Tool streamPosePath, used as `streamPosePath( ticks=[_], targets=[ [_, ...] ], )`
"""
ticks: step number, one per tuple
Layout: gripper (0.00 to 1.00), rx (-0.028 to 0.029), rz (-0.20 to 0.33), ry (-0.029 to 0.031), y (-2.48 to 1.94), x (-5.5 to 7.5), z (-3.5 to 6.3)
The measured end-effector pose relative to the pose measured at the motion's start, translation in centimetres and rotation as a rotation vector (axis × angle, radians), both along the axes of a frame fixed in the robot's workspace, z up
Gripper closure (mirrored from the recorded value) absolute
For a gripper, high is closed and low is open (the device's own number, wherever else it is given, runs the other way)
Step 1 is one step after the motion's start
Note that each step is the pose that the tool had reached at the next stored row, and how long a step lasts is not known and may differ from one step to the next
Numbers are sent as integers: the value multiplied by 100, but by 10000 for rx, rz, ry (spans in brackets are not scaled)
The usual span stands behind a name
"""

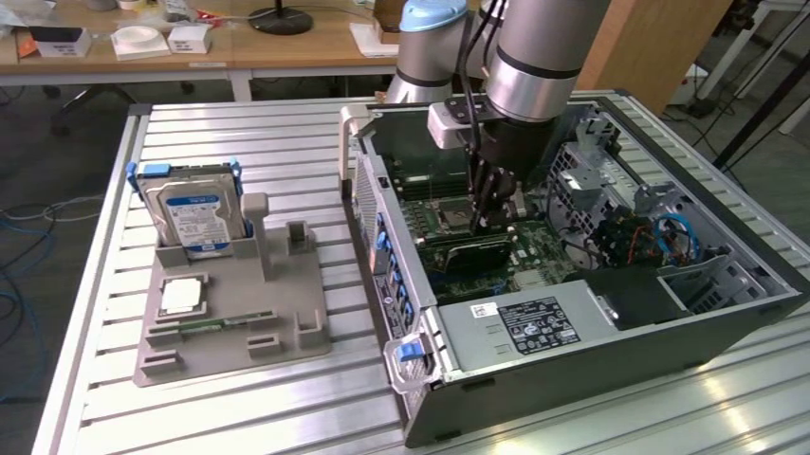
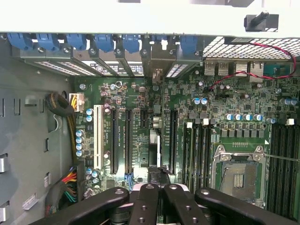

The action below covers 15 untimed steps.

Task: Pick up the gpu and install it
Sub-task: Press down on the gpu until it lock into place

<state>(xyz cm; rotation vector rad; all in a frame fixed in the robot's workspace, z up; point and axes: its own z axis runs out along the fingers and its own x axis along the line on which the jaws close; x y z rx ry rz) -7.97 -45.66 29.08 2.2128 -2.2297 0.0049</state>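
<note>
My claw (image 1: pixel 487 220), closed on nothing, is over the gpu and the motherboard (image 1: pixel 437 204) at the exterior view's centre.

gpu (image 1: pixel 475 251); green card, black cooler; lying inside case over motherboard

Wooden desk (image 1: pixel 291 47) behind slatted metal table (image 1: pixel 253 142); grey floor (image 1: pixel 38 171).
</note>
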Motion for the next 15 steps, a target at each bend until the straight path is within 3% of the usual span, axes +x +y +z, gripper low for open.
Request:
streamPosePath(
  ticks=[7, 15],
  targets=[
    [89, -2, 2, -8, 0, 1, -12],
    [89, -1, -13, -8, -3, -1, -158]
  ],
)
